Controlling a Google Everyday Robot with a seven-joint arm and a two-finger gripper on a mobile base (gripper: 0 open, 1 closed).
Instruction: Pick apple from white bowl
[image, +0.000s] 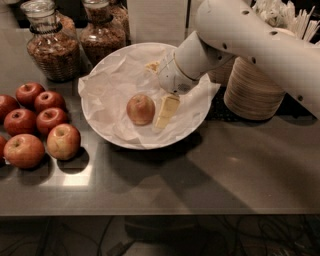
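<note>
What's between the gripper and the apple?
Only crumpled white paper, in the camera view; the gripper sits beside the apple inside the white bowl.

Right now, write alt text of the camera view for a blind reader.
The robot's gripper hangs inside the white bowl, just right of the apple on its crumpled paper. Red apples lie at left on the counter, two jars behind, stacked paper bowls at right.
</note>
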